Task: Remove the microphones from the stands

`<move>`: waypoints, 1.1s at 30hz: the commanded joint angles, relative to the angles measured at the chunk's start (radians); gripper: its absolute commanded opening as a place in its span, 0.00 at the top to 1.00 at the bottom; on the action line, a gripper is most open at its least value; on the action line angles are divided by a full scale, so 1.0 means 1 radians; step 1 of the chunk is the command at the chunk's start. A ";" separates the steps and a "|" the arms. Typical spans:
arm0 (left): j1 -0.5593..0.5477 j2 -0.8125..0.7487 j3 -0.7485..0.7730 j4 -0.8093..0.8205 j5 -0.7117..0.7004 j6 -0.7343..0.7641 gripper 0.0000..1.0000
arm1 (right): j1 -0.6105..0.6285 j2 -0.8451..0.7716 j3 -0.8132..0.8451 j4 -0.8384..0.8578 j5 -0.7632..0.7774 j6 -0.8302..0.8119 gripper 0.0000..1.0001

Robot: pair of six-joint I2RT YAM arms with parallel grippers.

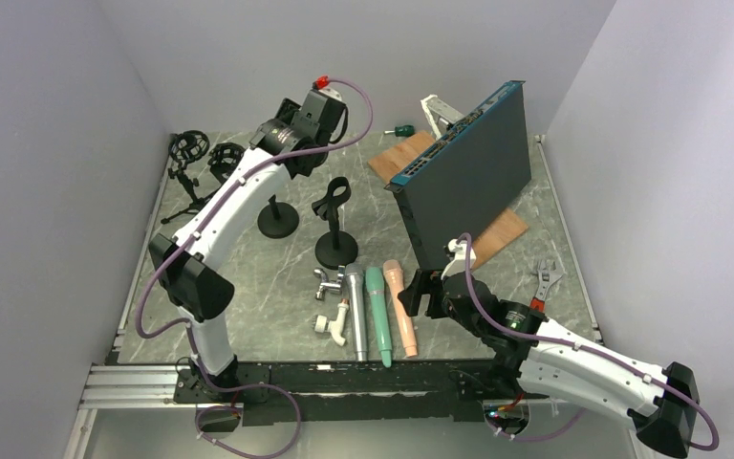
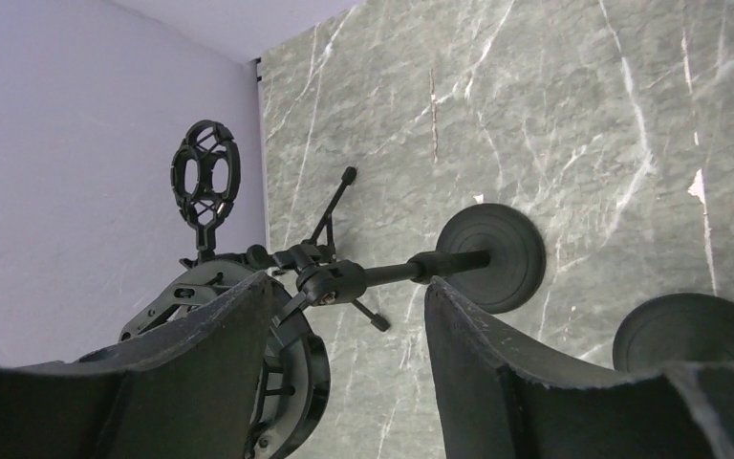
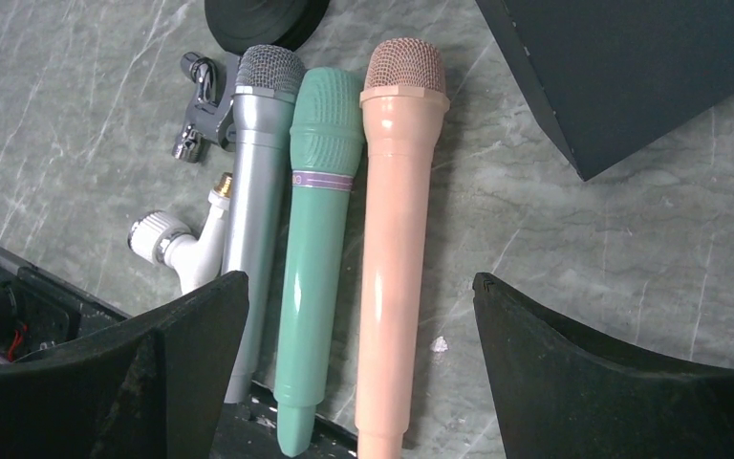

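Faintly, unreadable lettering marks the green microphone [image 3: 311,277] at its purple band [image 3: 325,181].

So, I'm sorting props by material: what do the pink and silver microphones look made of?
The pink microphone: probably glossy plastic, judging by streaky highlights along its body. The silver microphone: matte metal or metallic-painted plastic; dull grey sheen, wire-mesh grille.

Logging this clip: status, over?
Left tool open above stand with shock mount. Right tool open over pink microphone, flat on table. Nothing blocking.
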State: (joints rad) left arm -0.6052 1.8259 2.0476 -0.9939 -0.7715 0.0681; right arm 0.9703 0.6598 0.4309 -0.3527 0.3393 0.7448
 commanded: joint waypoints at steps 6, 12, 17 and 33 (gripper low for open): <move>-0.001 0.030 -0.005 0.012 -0.101 -0.018 0.36 | 0.004 -0.009 0.009 0.010 0.018 0.014 0.11; 0.022 0.031 -0.048 0.022 -0.102 -0.051 0.36 | 0.003 -0.033 0.003 -0.005 0.025 0.016 0.11; 0.030 0.035 -0.080 0.024 -0.120 -0.061 0.35 | 0.003 -0.033 0.003 -0.005 0.026 0.014 0.11; 0.050 -0.006 -0.199 0.063 -0.105 -0.119 0.36 | 0.003 -0.015 0.008 0.007 0.019 0.019 0.11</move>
State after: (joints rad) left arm -0.5610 1.8553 1.8786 -0.9356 -0.8974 -0.0132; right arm 0.9703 0.6403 0.4309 -0.3580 0.3401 0.7525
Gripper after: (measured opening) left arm 0.642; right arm 0.888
